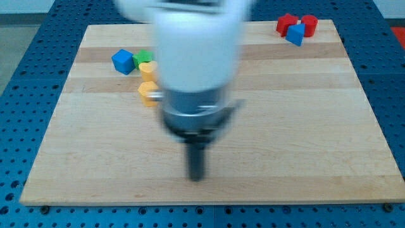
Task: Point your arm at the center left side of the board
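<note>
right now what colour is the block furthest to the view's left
Blue: the blue cube, in the camera view.

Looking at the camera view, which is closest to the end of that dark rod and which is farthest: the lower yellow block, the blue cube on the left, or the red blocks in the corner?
From my tip, which is blurred:
1. Lower yellow block, up and to the view's left, nearest.
2. Blue cube, farther toward the view's top left.
3. Red blocks, at the view's top right corner, farthest.

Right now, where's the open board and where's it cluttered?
Crowded: top left, where the blue cube, green block and two yellow blocks cluster, and the top right corner with the red blocks and a small blue block. Free: centre left below the yellow blocks, the right half below the corner blocks, and the bottom strip either side of my tip.
</note>
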You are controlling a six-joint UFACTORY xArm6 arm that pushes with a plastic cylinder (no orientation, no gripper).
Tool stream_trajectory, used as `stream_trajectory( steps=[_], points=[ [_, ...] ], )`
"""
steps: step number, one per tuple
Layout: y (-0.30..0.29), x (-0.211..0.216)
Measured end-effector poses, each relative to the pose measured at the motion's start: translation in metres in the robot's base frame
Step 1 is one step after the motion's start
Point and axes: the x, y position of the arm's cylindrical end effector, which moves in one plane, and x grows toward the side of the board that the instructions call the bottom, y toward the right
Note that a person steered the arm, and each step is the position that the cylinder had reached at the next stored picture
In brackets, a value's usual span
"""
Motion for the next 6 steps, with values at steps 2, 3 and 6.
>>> stream_trajectory(
  steps=[2,3,6],
  points=[
    [-0.176,-0.092],
    [-0.173,-0.161],
    [-0.149,-0.233]
  ],
)
